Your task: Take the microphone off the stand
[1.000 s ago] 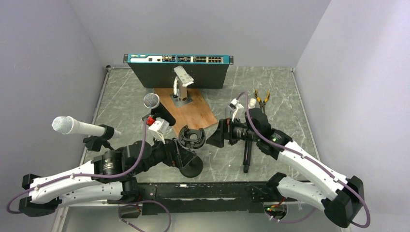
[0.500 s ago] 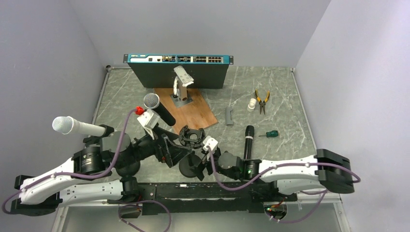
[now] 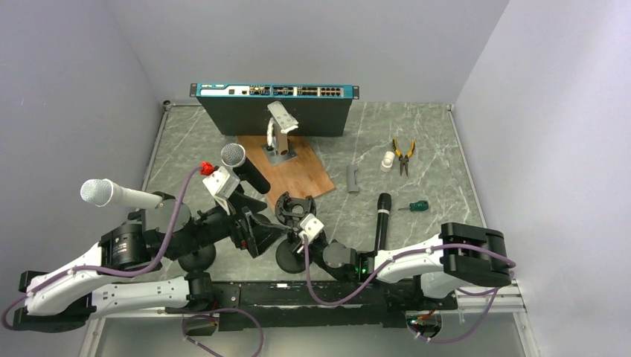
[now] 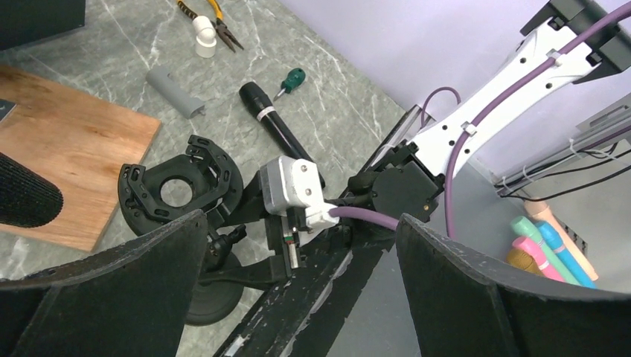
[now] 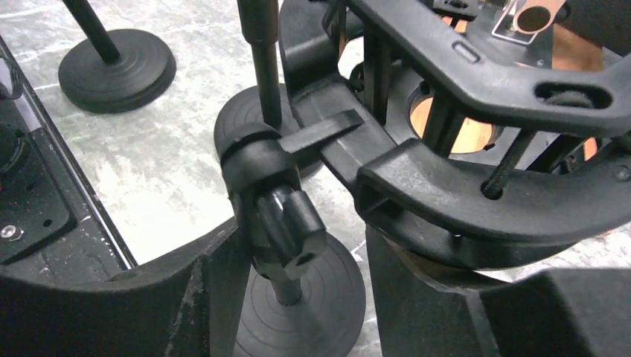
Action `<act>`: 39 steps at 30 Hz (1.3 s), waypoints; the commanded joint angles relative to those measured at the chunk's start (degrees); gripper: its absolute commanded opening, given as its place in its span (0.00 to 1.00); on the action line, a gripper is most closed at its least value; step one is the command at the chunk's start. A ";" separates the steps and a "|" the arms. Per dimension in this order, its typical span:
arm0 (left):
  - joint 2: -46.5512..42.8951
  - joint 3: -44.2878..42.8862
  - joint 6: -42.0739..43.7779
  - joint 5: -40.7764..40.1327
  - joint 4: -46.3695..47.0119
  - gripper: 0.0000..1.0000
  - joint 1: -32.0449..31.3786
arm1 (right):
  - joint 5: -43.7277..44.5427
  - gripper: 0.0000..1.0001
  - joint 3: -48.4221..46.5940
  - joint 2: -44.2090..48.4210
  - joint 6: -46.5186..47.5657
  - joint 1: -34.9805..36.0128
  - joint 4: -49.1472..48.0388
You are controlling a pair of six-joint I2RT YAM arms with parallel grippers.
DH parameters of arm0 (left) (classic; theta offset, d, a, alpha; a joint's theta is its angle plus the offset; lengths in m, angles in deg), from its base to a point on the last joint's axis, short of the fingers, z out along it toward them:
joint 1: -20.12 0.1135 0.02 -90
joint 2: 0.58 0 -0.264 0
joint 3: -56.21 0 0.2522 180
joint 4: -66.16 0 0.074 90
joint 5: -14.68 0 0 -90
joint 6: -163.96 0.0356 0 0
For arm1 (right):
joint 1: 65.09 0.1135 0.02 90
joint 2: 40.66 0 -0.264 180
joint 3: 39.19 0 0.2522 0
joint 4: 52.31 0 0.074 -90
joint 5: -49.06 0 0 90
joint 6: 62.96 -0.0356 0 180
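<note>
A black microphone with a silver grille (image 3: 242, 167) sits tilted above the left arm, and a white microphone (image 3: 111, 194) rests in a clip at far left. An empty black shock mount (image 3: 294, 210) tops the stand whose round base (image 3: 286, 258) is near the front edge. My right gripper (image 3: 295, 245) reaches in from the right. Its jaws (image 5: 298, 253) stand either side of that stand's joint knob (image 5: 279, 223), with a gap showing on the right side. My left gripper (image 4: 305, 297) hangs wide open and empty just left of the mount.
A second stand base (image 3: 197, 258) sits by the left arm. A black cylinder (image 3: 382, 216), screwdriver (image 3: 417, 206), grey tube (image 3: 353, 178), white fitting (image 3: 387, 159) and pliers (image 3: 402, 154) lie right. A wooden board (image 3: 298, 175) and network switch (image 3: 275, 91) are behind.
My right arm swung from just right of the mount down to the front stand, and its jaws narrowed around the joint knob. The left arm shifted slightly left, staying open.
</note>
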 commanded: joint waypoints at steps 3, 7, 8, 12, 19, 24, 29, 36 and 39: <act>0.70 -2.72 3.44 -1.61 -0.24 0.99 -0.31 | 0.41 0.45 -2.23 -1.50 0.58 0.40 -5.91; 1.96 -7.43 6.12 -4.80 -3.50 0.99 -0.33 | 0.99 0.29 -2.48 -2.55 -0.13 0.28 -4.98; 2.37 -8.80 7.15 -5.26 -4.05 0.99 -0.32 | 1.18 0.24 -2.44 -2.38 -0.17 0.10 -4.52; 4.80 -14.62 10.11 -11.28 -6.86 0.99 -0.32 | 2.89 0.00 -3.58 -0.82 -1.44 -1.18 1.03; 15.05 -28.81 24.47 -19.52 -7.65 0.99 -0.31 | 7.75 0.00 -4.97 12.17 -1.85 -4.02 14.07; 18.26 -31.16 34.71 -23.02 0.08 0.99 -0.19 | 6.97 0.00 -8.65 22.70 -5.13 -14.98 29.39; 18.94 -28.75 38.62 -22.37 6.09 0.99 3.76 | 12.28 0.00 -16.92 24.73 -6.34 -28.31 42.40; 12.39 -21.47 36.05 -16.34 8.30 0.99 11.29 | 17.65 0.00 -26.98 15.23 -10.23 -51.41 45.95; 9.36 -18.58 36.93 -18.02 10.57 0.99 11.29 | 19.82 0.00 -30.72 9.19 -13.02 -58.53 46.04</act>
